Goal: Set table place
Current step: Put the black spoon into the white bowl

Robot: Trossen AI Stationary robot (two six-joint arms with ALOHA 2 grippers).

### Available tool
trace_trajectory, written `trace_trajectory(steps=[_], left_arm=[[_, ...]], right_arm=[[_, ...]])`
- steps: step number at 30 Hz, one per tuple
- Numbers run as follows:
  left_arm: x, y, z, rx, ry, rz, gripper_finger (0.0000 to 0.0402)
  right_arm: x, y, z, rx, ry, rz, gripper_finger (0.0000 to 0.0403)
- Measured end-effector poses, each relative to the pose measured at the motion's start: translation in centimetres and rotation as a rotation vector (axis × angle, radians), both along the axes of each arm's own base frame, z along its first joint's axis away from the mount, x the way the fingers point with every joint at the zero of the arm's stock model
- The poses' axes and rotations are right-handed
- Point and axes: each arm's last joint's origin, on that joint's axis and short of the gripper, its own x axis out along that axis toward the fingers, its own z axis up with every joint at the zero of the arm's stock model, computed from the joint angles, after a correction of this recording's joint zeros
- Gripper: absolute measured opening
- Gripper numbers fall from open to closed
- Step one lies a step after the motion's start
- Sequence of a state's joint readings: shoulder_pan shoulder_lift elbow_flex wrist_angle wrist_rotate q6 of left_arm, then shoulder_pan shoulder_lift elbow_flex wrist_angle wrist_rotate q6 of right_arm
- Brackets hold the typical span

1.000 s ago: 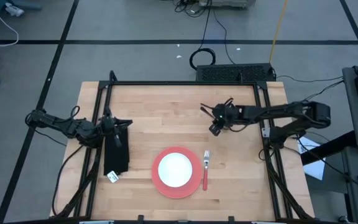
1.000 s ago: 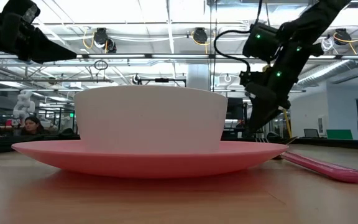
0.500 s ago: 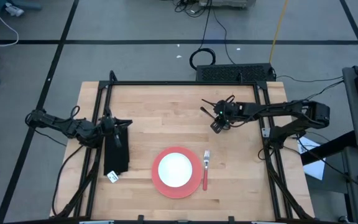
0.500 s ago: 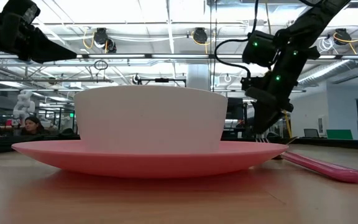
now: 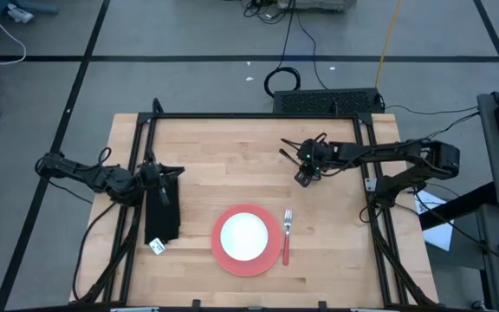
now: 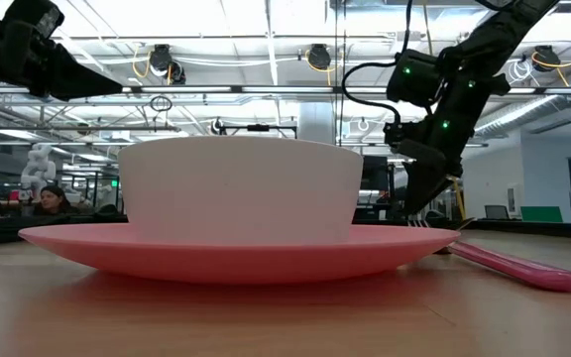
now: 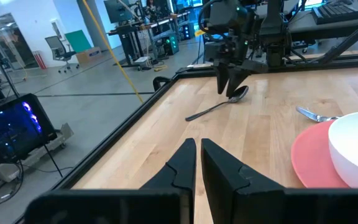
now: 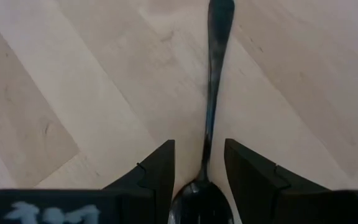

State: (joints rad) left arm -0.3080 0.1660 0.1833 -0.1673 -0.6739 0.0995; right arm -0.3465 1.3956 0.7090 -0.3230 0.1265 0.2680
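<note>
While the left gripper (image 7: 197,163) waits pinched shut at the table's (image 5: 232,147) left edge beside a dark cloth (image 5: 163,212), one bowl (image 5: 244,235) sits on one pink plate (image 5: 232,260), one fork (image 5: 287,232) just right of it. Farther right, the right gripper (image 8: 199,169) hangs half-open over one spoon (image 8: 211,93), fingers straddling its neck, handle running straight ahead; neither arm is clearly nearer.

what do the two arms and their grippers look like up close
Both arms are dark, jointed and slim, with loose black cables looping along them. The right gripper has small green lights on its wrist housing and tapered black fingers. The left gripper has matching angular black fingers.
</note>
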Motion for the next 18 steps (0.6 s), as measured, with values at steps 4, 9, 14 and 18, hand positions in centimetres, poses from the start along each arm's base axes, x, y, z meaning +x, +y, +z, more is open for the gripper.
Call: trace_trajectory(steps=[4, 9, 14, 18], left_arm=[[0.0, 0.0, 0.0, 0.0, 0.0, 0.0, 0.0031], [0.0, 0.0, 0.0, 0.001, 0.001, 0.0, 0.0031], [0.0, 0.0, 0.0, -0.001, 0.0, 0.0, 0.0031], [0.0, 0.0, 0.0, 0.0, 0.0, 0.0, 0.0031]], right_arm=[[0.0, -0.3, -0.2, -0.004, 0.0, -0.018, 0.0128], [0.6, -1.0, -1.3, 0.015, -0.007, -0.069, 0.0128], [0.9, -1.1, -2.5, 0.024, 0.031, -0.052, 0.0128], [0.9, -1.1, -2.7, 0.019, 0.048, -0.035, 0.0128]])
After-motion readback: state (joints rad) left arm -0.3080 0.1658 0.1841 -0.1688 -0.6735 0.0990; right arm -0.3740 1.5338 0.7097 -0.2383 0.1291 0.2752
